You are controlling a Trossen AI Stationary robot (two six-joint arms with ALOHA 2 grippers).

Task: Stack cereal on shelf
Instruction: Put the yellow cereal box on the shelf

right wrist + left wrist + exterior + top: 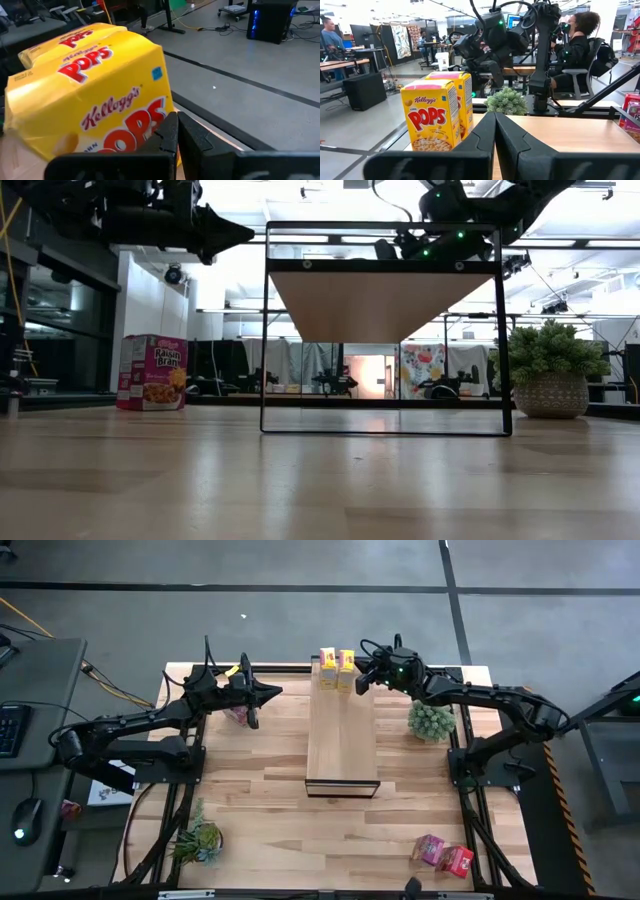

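Two yellow Pops cereal boxes (337,670) stand upright side by side on the far end of the shelf (341,745). My right gripper (362,682) is shut, right beside the box nearest it (100,105), at shelf-top height. My left gripper (262,696) is shut and hovers left of the shelf, pointing toward the yellow boxes (437,117). Below it a pink Raisin Bran box (152,372) stands on the table. A pink box (428,848) and a red box (458,861) lie near the table's near right corner. My right gripper has its shut fingertips (170,131) close against the printed face of the yellow box (145,120), coming level from the table's right. Whether they touch it, I cannot tell. My left gripper touches nothing.
A potted plant (431,720) stands on the table right of the shelf, under my right arm. Another plant (198,840) sits near the table's near left corner. The near half of the shelf top (341,765) is bare wood. People sit at desks beyond the table's right side.
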